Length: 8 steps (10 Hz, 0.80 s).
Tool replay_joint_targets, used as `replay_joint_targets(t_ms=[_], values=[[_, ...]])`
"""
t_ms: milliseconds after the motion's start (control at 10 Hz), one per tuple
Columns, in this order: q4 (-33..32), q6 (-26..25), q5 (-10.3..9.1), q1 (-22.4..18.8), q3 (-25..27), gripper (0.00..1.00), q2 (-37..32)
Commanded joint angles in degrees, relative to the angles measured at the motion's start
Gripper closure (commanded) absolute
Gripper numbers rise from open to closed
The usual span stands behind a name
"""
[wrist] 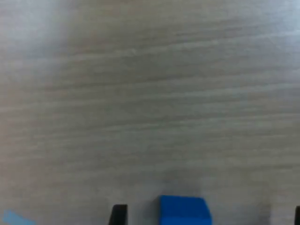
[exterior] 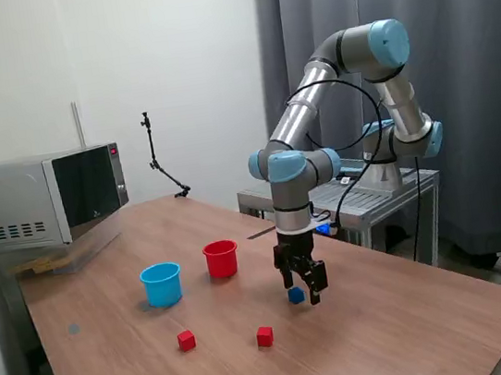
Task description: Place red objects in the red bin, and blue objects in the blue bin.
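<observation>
The gripper (exterior: 302, 285) stands low over the tabletop (exterior: 418, 313), jaws spread wide around 1 blue cube (exterior: 296, 295), not closed on it. 2 red cubes (exterior: 187, 340) (exterior: 265, 336) lie nearer the front edge, well apart. The red cup (exterior: 221, 258) and blue cup (exterior: 161, 283) stand mid-table with bare wood around them.

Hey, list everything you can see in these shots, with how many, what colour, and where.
red cubes: two, red, on the table nearest the camera
blue cube: one, dark blue, on the table between the fingers
blue cup: one, light blue, upright, mid-table
red cup: one, red, upright beside the blue cup
table: one, brown wood
microwave: one, grey, at the exterior view's left
metal stand: one, grey, behind the table
gripper: one, black, open around the blue cube
</observation>
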State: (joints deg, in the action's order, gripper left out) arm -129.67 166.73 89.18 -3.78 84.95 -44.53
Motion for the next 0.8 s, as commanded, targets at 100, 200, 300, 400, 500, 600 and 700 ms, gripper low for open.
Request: replay_joint_targets(t_ms=[100,200,300,400,500,600,700], values=[[-1.0,1.3,-1.12,-0.1,0.0,0.0,0.1],[-0.9,1.1,-1.12,-0.1,0.3,0.0,0.1],[-0.9,1.0,-1.12,-0.1,0.7,0.0,0.1],[-0.9,0.9,-1.12,-0.1,0.7,0.0,0.1],[-0.8,0.9,-0.94,-0.1,0.7,0.0,0.1],[-0.9,0.5,-0.85,0.6,0.9,0.0,0.1],[-0.9,0.5,-0.85,0.5,1.0,0.0,0.1]])
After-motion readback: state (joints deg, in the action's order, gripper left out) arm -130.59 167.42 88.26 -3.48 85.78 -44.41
